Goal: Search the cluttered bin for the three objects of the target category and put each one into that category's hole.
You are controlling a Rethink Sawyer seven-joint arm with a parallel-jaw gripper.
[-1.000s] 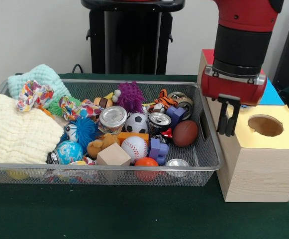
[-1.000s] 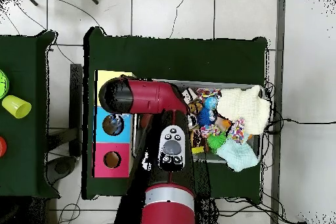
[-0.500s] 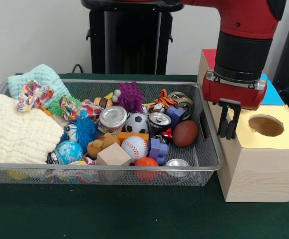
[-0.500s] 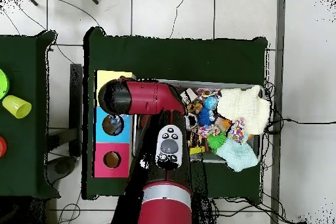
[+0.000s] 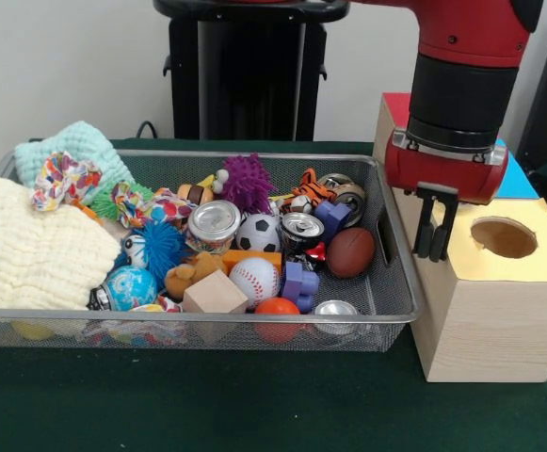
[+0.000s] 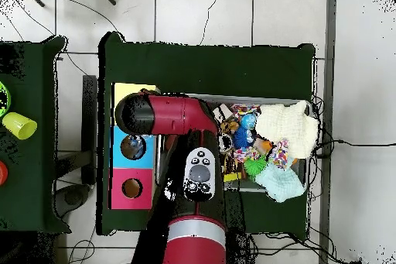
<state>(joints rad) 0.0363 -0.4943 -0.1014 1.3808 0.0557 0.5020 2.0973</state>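
Far out to the pincer's left in the front view, a cream blanket [image 5: 30, 247] and a mint cloth [image 5: 71, 146] are heaped at the far end of the wire bin [image 5: 188, 326], probably covering smaller items, so that end would need digging. Nearer the pincer, still left and below it, loose clutter lies packed together: a globe ball [image 5: 130, 286], a blue spiky ball [image 5: 162, 243], a wooden cube [image 5: 214, 294], a baseball [image 5: 254, 279], a soccer ball [image 5: 258, 232], a purple spiky ball [image 5: 247, 182], two cans [image 5: 214, 224] with tops up, an orange ball [image 5: 278, 307] against the front wall. Closest to the pincer on its left, a brown football [image 5: 350, 251] rests near the bin's end wall. Target category is not stated; if balls, candidates are plentiful and all still in the bin. The pincer [image 5: 434, 222] hangs just outside the bin's end wall, above the left edge of the wooden box [image 5: 485, 322], fingers [image 5: 425, 226] close together, only a slim gap, holding nothing visible. To its right and slightly lower, the round hole [image 5: 503, 237] in the yellow top. Judged: closed pincer placed between hole and bin, probably carrying something thin and clear to the hole. Overhead, the arm [image 6: 166, 114] covers the yellow section; the other two holes lie open toward the base.
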